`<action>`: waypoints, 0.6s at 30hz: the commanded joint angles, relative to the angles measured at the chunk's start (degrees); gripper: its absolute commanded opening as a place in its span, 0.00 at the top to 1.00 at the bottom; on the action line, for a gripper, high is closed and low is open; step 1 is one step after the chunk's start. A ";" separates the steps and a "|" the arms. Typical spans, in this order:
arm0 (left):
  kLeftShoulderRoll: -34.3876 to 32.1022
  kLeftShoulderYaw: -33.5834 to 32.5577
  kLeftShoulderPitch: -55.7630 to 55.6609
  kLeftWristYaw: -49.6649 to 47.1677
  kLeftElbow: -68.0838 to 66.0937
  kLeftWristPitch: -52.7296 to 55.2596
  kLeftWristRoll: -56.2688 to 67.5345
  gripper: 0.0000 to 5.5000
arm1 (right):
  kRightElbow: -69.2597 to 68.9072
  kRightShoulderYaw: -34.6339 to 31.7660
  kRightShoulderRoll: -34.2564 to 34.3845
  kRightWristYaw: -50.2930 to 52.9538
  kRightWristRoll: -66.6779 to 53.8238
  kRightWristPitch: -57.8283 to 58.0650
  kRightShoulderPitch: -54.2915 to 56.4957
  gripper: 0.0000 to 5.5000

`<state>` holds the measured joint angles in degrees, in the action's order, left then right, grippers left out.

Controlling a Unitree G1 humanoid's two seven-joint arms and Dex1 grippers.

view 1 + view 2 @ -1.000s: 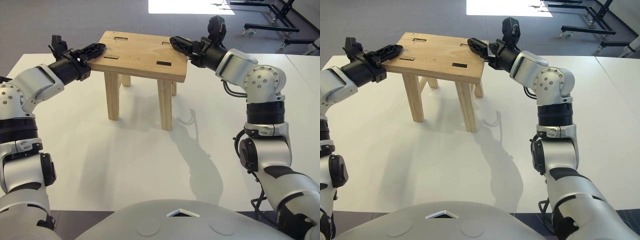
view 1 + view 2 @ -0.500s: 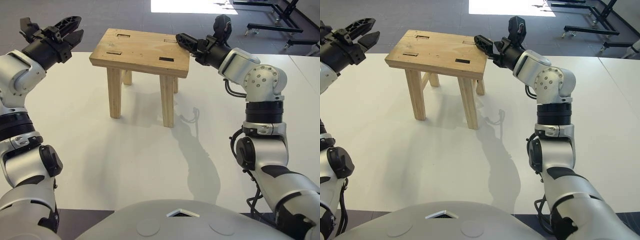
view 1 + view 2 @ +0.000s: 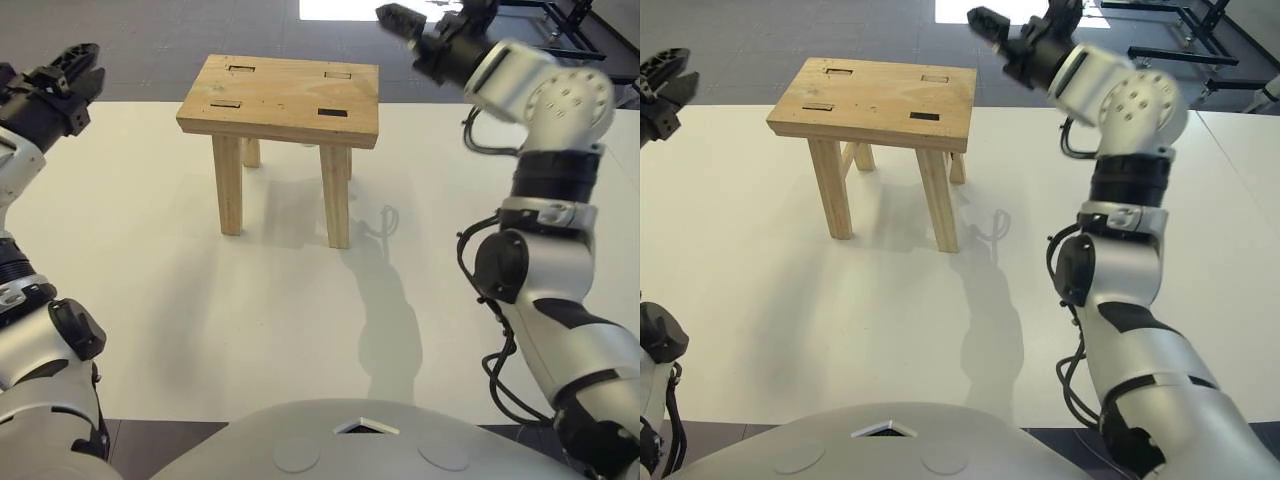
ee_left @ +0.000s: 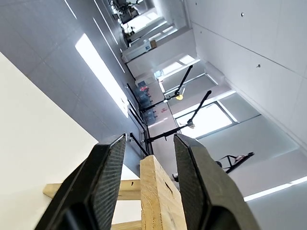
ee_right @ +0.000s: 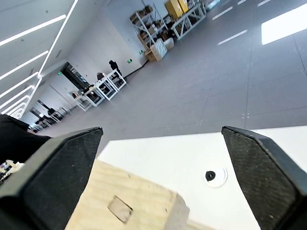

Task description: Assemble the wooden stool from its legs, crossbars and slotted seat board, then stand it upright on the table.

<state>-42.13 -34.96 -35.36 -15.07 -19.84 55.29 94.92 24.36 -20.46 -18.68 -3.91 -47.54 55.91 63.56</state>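
The assembled wooden stool (image 3: 280,98) stands upright on the white table (image 3: 200,300), with its slotted seat on top and its legs (image 3: 335,195) on the tabletop. My left gripper (image 3: 72,66) hangs open far to the left of the seat, apart from it. In the left wrist view the seat's edge (image 4: 156,196) shows farther off, past the open fingers (image 4: 108,182). My right gripper (image 3: 395,14) is raised above and behind the seat's right rear corner, open and holding nothing. The right wrist view shows its fingers (image 5: 261,172) spread wide over a seat corner (image 5: 124,201).
A second white table (image 3: 1240,140) adjoins on the right. Black metal frames (image 3: 560,20) stand on the grey floor behind. Bare tabletop lies in front of the stool and on both sides of it.
Both grippers have come off the seat's edges. The left one has drawn away to the left, and the right one has lifted up and back. The stool has stayed in place.
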 commanded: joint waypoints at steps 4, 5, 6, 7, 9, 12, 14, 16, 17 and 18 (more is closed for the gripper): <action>-11.58 5.73 12.97 3.38 17.60 -22.17 -43.47 0.67 | -1.36 -2.26 -15.44 1.70 16.85 -20.84 -4.68 0.17; -11.84 5.70 12.92 -0.04 16.94 -25.34 -49.30 0.67 | -1.61 -0.46 -17.10 3.75 22.56 -26.42 -7.88 0.17; -11.71 5.55 12.30 -2.72 15.89 -27.19 -53.47 0.67 | -1.84 0.59 -17.86 5.69 26.73 -30.39 -10.18 0.17; -11.40 5.50 11.23 -5.16 14.41 -28.48 -56.89 0.67 | -2.06 1.98 -18.05 8.17 30.73 -33.54 -12.08 0.17; -10.37 5.81 9.90 -6.82 13.01 -30.19 -62.22 0.67 | -1.93 4.16 -17.21 11.42 36.35 -38.17 -14.23 0.17; -7.71 7.13 7.56 -5.48 12.37 -31.08 -66.31 0.67 | 0.84 6.11 -15.11 12.26 40.20 -41.92 -14.49 0.17; -5.91 8.00 6.33 -4.14 11.94 -30.88 -67.91 0.67 | 3.03 6.27 -14.11 12.24 41.12 -42.94 -14.23 0.17; -4.60 8.87 5.75 -2.91 11.77 -30.70 -69.49 0.67 | 4.42 6.42 -13.23 12.21 41.62 -43.43 -14.08 0.17; -4.20 9.30 5.53 -1.89 11.65 -30.74 -70.37 0.67 | 4.80 6.43 -12.87 12.21 41.77 -43.64 -14.08 0.17; -3.77 9.46 5.41 -1.24 11.78 -30.48 -71.00 0.67 | 5.06 6.02 -12.48 12.02 41.31 -43.75 -14.11 0.17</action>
<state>-46.63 -26.26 -28.48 -17.76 -7.63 24.35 25.48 28.79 -13.86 -32.07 8.37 -6.49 12.81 48.67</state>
